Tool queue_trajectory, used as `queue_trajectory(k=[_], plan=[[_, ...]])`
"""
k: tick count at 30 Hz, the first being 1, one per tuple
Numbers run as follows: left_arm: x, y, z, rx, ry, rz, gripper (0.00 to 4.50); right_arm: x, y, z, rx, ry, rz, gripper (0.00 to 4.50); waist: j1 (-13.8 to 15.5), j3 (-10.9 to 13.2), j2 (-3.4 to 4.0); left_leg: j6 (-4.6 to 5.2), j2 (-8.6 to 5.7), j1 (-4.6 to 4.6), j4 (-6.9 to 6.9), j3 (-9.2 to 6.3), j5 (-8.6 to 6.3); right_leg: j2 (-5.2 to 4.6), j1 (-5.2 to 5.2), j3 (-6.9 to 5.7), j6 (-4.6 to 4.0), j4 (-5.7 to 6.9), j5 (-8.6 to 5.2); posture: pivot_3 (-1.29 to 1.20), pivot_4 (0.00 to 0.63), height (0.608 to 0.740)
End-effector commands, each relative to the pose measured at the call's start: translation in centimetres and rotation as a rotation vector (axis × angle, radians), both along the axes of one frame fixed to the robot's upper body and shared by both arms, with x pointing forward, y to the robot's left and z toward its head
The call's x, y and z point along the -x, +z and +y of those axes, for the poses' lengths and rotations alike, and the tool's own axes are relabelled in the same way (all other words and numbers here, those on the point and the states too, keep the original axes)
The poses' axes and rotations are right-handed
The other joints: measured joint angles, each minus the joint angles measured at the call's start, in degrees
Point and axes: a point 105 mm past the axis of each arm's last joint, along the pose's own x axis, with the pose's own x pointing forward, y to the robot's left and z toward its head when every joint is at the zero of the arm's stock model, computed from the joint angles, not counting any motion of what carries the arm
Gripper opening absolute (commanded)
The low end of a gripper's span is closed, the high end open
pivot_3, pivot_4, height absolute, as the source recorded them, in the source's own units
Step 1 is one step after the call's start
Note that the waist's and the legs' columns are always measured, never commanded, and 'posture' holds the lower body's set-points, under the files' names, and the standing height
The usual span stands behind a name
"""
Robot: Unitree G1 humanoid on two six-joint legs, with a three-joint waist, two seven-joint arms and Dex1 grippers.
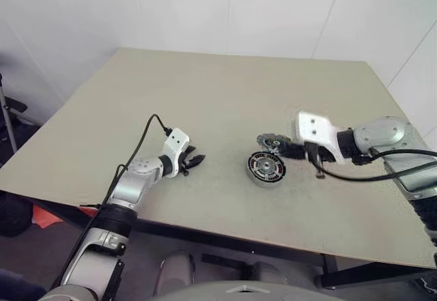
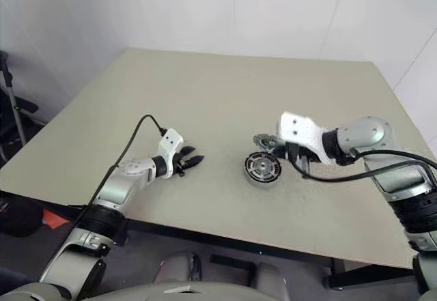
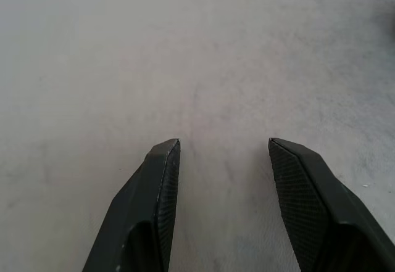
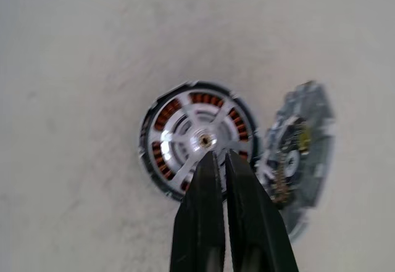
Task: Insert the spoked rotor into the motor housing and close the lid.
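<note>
The motor housing [image 4: 162, 137] lies flat on the table, its copper windings showing around the rim. The spoked rotor [image 4: 203, 137] sits inside it, silver spokes and hub facing up. The lid [image 4: 303, 137] is right beside the housing on its far side, dark inner face showing; whether it leans on the housing I cannot tell. My right gripper [image 4: 216, 156] hangs just above the rotor's hub, fingers almost together with a thin slit and nothing in them. My left gripper [image 3: 223, 145] rests open and empty low over bare table, well left of the housing [image 1: 266, 168].
The beige table [image 1: 205, 89] runs back to a white wall. Its front edge is close below the housing, and its left edge slants away past my left arm. A black cable [image 1: 143, 140] loops over the table behind the left wrist.
</note>
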Motion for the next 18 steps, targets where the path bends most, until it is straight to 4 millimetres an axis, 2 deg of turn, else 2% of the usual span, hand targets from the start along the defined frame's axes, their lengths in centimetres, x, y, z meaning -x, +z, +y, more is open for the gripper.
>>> queue_trajectory(k=[1,4,8,12,18], plan=[[-1.0,1.8,-0.3,-0.002,-0.008,-0.073,2.43,-1.3,1.5,-0.1,0.112,0.118,-0.107,1.30,-0.28,0.01,0.00,0.00,0.00,-0.04,0.01,0.01,0.01,0.00,-0.06,0.01,-0.05,0.01,0.03,0.00,0.000,0.740],[-1.1,2.1,-0.2,-0.003,-0.003,-0.086,2.43,-1.9,1.5,0.6,0.184,0.224,-0.138,2.26,-0.47,0.01,0.00,-0.01,0.03,-0.08,0.08,0.02,0.01,0.01,-0.11,0.00,-0.15,0.08,0.09,0.00,0.000,0.740],[-1.1,2.1,-0.1,-0.001,0.012,-0.091,2.43,-1.1,0.6,1.5,0.239,0.358,-0.106,2.26,-0.24,0.01,-0.01,0.09,0.05,-0.13,0.10,0.01,-0.04,0.01,-0.09,-0.04,-0.18,0.12,0.11,0.00,0.000,0.740],[-0.9,1.9,0.3,0.002,0.031,-0.089,2.43,0.6,-0.5,1.7,0.268,0.456,-0.051,2.26,0.05,0.01,-0.01,0.23,0.03,-0.31,0.23,-0.01,-0.14,0.00,-0.18,-0.04,-0.19,0.31,0.11,0.00,0.000,0.740],[-0.6,1.6,0.7,-0.001,0.045,-0.082,2.43,1.1,-1.2,1.5,0.263,0.449,-0.025,2.26,-0.11,0.01,0.00,0.26,0.04,-0.34,0.30,-0.03,-0.22,0.00,-0.22,-0.03,-0.19,0.40,0.11,0.00,0.000,0.740]])
